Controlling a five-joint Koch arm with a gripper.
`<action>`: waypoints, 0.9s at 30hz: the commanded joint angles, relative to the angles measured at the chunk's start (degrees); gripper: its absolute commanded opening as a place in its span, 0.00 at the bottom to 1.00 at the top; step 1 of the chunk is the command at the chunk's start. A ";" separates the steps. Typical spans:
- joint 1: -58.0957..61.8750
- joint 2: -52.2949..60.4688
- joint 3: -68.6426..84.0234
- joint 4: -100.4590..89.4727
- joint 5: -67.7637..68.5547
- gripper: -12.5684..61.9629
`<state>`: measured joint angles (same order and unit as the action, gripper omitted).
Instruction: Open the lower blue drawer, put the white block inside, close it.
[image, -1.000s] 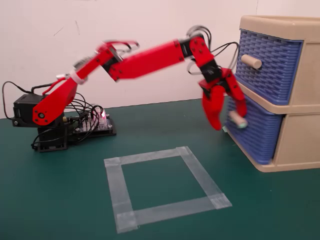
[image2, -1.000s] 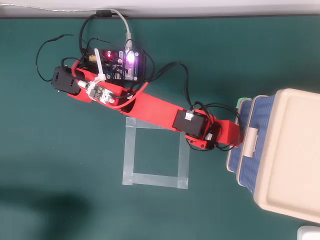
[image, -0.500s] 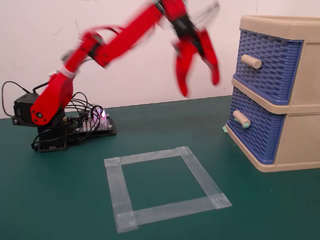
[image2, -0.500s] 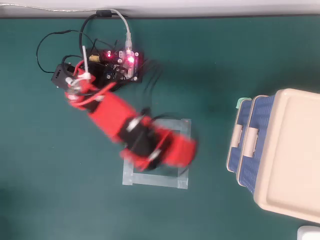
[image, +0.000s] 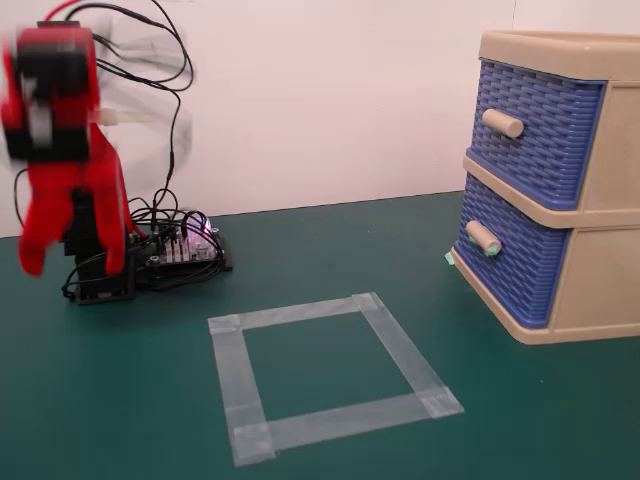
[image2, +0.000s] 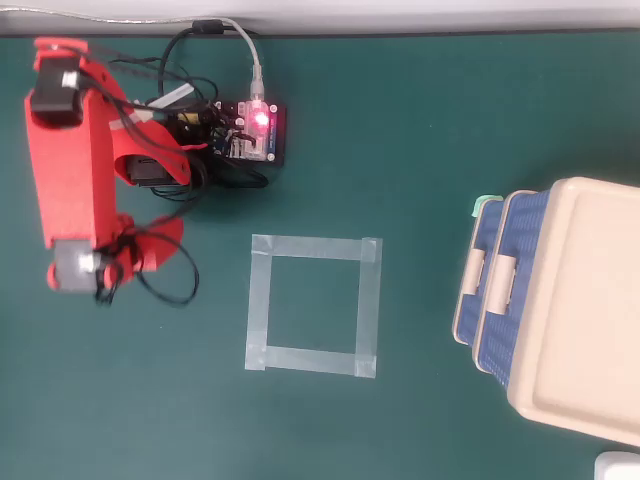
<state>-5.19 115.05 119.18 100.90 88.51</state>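
Red hobby arm folded up over its base at the left edge of the fixed view, blurred by motion; overhead it reads as a long red link well apart from the cabinet. Gripper hangs downward beside the base, two red fingers smeared together; how far apart they stand, or whether they hold anything, cannot be told. Beige plastic two-drawer cabinet at the right on the dark green table mat. Lower blue basket-weave drawer with its beige, mint-tipped knob sits flush, shut; upper blue drawer with plain beige knob likewise. White block not visible in either view. Square outline of grey tape lies on the mat between arm and cabinet. Circuit board with red light sits just beside the arm's base, among black cables.
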 joint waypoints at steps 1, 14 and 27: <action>-0.09 4.75 3.16 -4.57 0.09 0.62; -2.11 19.60 23.12 -6.86 -1.85 0.63; -2.20 19.60 23.20 -6.86 -1.93 0.63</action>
<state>-6.94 132.10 141.59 87.98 86.31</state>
